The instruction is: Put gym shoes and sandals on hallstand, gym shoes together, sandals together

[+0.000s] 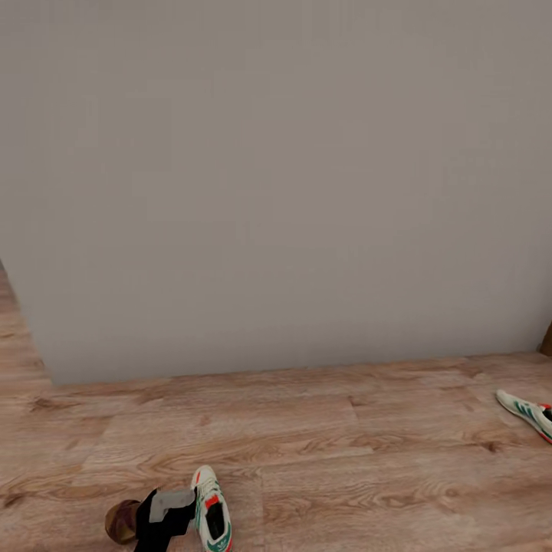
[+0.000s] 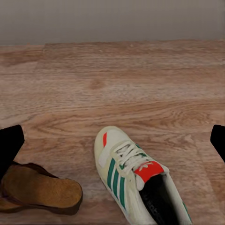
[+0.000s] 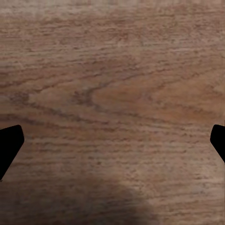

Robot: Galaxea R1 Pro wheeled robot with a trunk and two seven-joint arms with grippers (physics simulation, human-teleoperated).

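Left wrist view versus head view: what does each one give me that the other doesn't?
Left wrist alone: the near shoe's laces, red tongue and green stripes up close, the sandal's tan footbed, and the open left gripper with nothing held. Head alone: a second shoe far off to the right, and the grey wall ahead. Both: the near shoe beside the sandal on the floor.
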